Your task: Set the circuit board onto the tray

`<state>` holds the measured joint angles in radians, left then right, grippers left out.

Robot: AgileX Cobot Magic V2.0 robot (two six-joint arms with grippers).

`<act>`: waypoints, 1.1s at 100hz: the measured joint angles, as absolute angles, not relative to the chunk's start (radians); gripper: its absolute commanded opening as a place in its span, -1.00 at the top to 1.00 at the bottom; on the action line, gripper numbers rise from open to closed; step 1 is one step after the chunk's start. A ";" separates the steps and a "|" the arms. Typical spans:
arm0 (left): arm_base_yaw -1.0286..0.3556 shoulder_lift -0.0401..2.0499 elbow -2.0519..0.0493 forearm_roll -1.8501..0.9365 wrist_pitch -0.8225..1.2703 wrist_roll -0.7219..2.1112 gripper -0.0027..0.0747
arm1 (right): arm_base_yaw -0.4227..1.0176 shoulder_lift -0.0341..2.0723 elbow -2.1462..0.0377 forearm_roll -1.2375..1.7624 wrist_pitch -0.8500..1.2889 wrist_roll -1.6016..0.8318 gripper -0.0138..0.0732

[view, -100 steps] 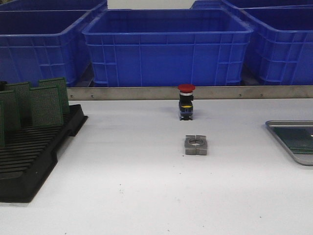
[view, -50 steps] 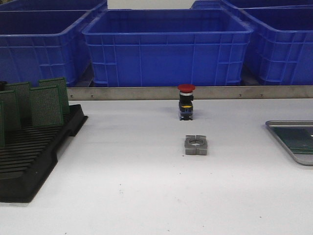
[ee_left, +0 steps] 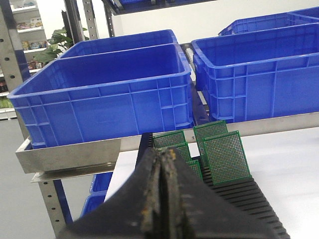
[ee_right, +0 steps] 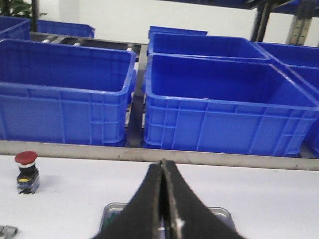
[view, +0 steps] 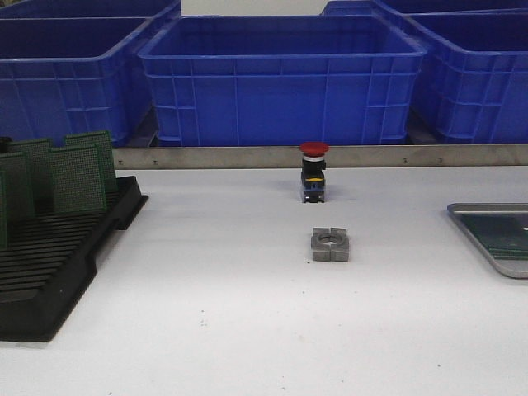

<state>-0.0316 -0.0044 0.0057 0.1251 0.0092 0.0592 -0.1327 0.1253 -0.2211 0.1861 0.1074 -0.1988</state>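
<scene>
Neither arm appears in the front view; each gripper shows only in its own wrist view. The left gripper (ee_left: 162, 164) has its jaws pressed together with nothing between them, raised short of the black slotted rack (view: 49, 264), pointing level toward it. The right gripper (ee_right: 163, 177) is likewise fully closed and empty, held up short of the tray (view: 470, 221), pointing level. In the front view the rack lies at the 9 o'clock edge of the table (view: 247, 330), with several green circuit boards (view: 78, 177) standing upright in its far slots. The tray lies at the 3 o'clock edge, partly cut off by the frame; a green board (view: 505, 233) already lies flat on its floor. A red-capped push button (view: 313, 172) stands near table centre toward 12 o'clock, with a grey metal block (view: 331, 244) just nearer the robot. Blue crates (view: 280, 78) line the far side. Judged step: start of a transfer cycle, no board in hand. The next move probably calls for the left gripper to open, descend onto the top edge of one upright board, close on it, and lift straight up clear of the slots before travel toward the tray.
</scene>
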 measured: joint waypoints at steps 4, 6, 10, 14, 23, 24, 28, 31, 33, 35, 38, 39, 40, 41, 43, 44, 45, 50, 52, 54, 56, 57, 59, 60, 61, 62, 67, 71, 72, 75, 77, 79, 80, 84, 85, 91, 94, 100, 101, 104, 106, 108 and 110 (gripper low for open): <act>-0.032 -0.004 0.006 0.125 0.009 0.059 0.98 | -0.131 0.116 -0.208 0.097 0.078 -0.106 0.84; -0.032 -0.004 0.006 0.125 0.009 0.059 0.98 | -0.128 0.113 -0.200 0.058 0.066 -0.079 0.84; -0.032 -0.004 0.006 0.125 0.009 0.059 0.98 | -0.120 0.104 -0.183 0.006 0.042 -0.011 0.84; -0.032 -0.004 0.006 0.125 0.009 0.059 0.98 | -0.112 0.096 -0.165 -0.035 0.024 0.034 0.84; -0.032 -0.004 0.006 0.125 0.009 0.059 0.98 | -0.090 0.079 -0.126 -0.073 0.000 0.079 0.84; -0.032 -0.004 0.006 0.125 0.009 0.059 0.98 | -0.087 0.077 -0.119 -0.076 -0.006 0.081 0.84; -0.032 -0.004 0.006 0.125 0.009 0.059 0.98 | -0.082 0.066 -0.100 -0.081 -0.008 0.089 0.84; -0.032 -0.004 0.006 0.125 0.009 0.059 0.98 | -0.074 0.057 -0.088 -0.083 -0.010 0.092 0.84; -0.032 -0.004 0.006 0.125 0.009 0.059 0.98 | -0.071 0.050 -0.080 -0.085 -0.011 0.093 0.84; -0.032 -0.004 0.006 0.125 0.009 0.059 0.98 | -0.069 0.041 -0.071 -0.085 -0.011 0.096 0.84; -0.032 -0.004 0.006 0.125 0.009 0.059 0.98 | -0.064 0.028 -0.060 -0.085 -0.014 0.096 0.84; -0.032 -0.004 0.006 0.125 0.009 0.059 0.98 | -0.064 0.021 -0.057 -0.085 -0.014 0.098 0.84; -0.032 -0.004 0.006 0.125 0.009 0.059 0.98 | -0.064 0.017 -0.051 -0.085 -0.014 0.098 0.84; -0.032 -0.004 0.006 0.125 0.009 0.059 0.98 | -0.061 0.014 -0.048 -0.085 -0.017 0.098 0.84; -0.032 -0.004 0.006 0.125 0.009 0.059 0.98 | -0.059 0.005 -0.039 -0.085 -0.018 0.098 0.84; -0.032 -0.004 0.006 0.125 0.009 0.059 0.98 | -0.059 0.001 -0.036 -0.085 -0.020 0.098 0.84; -0.032 -0.004 0.006 0.125 0.009 0.059 0.98 | -0.057 -0.001 -0.031 -0.085 -0.021 0.098 0.84; -0.032 -0.004 0.006 0.125 0.009 0.059 0.98 | -0.053 -0.008 -0.011 -0.074 -0.027 0.098 0.84; -0.032 -0.004 0.006 0.125 0.009 0.059 0.98 | -0.053 -0.009 -0.003 -0.068 -0.032 0.098 0.84; -0.032 -0.004 0.006 0.125 0.009 0.059 0.98 | -0.053 -0.011 0.005 -0.061 -0.037 0.098 0.84; -0.032 -0.004 0.006 0.125 0.009 0.059 0.98 | -0.053 -0.010 0.012 -0.054 -0.043 0.098 0.84; -0.032 -0.004 0.006 0.125 0.009 0.059 0.98 | -0.053 -0.010 0.014 -0.052 -0.047 0.098 0.84; -0.032 -0.004 0.006 0.125 0.009 0.059 0.98 | -0.053 -0.010 0.019 -0.045 -0.051 0.098 0.84; -0.032 -0.004 0.006 0.125 0.009 0.059 0.98 | -0.053 -0.010 0.020 -0.040 -0.053 0.098 0.84; -0.032 -0.004 0.006 0.125 0.009 0.059 0.98 | -0.053 -0.010 0.022 -0.038 -0.053 0.098 0.84; -0.032 -0.004 0.006 0.125 0.009 0.059 0.98 | -0.053 -0.010 0.022 -0.033 -0.057 0.098 0.84; -0.032 -0.004 0.006 0.125 0.009 0.059 0.98 | -0.053 -0.010 0.025 -0.022 -0.073 0.098 0.84; -0.032 -0.004 0.006 0.125 0.009 0.059 0.98 | -0.053 -0.010 0.026 -0.017 -0.081 0.098 0.84; -0.032 -0.004 0.006 0.125 0.009 0.059 0.98 | -0.053 -0.010 0.026 -0.017 -0.082 0.098 0.84; -0.032 -0.004 0.006 0.125 0.009 0.059 0.98 | -0.053 -0.010 0.027 -0.015 -0.082 0.098 0.84; -0.032 -0.004 0.006 0.125 0.009 0.059 0.98 | -0.053 -0.010 0.027 -0.013 -0.082 0.098 0.84; -0.032 -0.004 0.006 0.125 0.009 0.059 0.98 | -0.053 -0.010 0.027 -0.013 -0.084 0.096 0.84; -0.032 -0.004 0.006 0.125 0.009 0.059 0.98 | -0.053 -0.010 0.027 -0.013 -0.086 0.094 0.84; -0.032 -0.004 0.006 0.125 0.009 0.059 0.98 | -0.053 -0.010 0.027 -0.012 -0.088 0.092 0.84; -0.032 -0.004 0.006 0.125 0.009 0.059 0.98 | -0.053 -0.010 0.027 -0.012 -0.088 0.092 0.84; -0.032 -0.004 0.006 0.125 0.009 0.059 0.98 | -0.053 -0.010 0.027 -0.011 -0.090 0.085 0.84; -0.032 -0.004 0.006 0.125 0.009 0.059 0.98 | -0.053 -0.010 0.027 -0.011 -0.090 0.082 0.84; -0.032 -0.004 0.006 0.125 0.009 0.059 0.98 | -0.053 -0.010 0.027 -0.009 -0.090 0.078 0.84; -0.032 -0.004 0.006 0.125 0.009 0.059 0.98 | -0.053 -0.010 0.027 -0.009 -0.090 0.078 0.84; -0.032 -0.004 0.006 0.125 0.009 0.059 0.98 | -0.053 -0.010 0.027 -0.009 -0.090 0.076 0.84; -0.032 -0.004 0.006 0.125 0.009 0.059 0.98 | -0.053 -0.010 0.027 -0.009 -0.090 0.075 0.84; -0.032 -0.004 0.006 0.125 0.009 0.059 0.98 | -0.053 -0.010 0.027 -0.009 -0.090 0.072 0.84; -0.032 -0.004 0.006 0.125 0.009 0.059 0.98 | -0.053 -0.010 0.027 -0.009 -0.090 0.067 0.84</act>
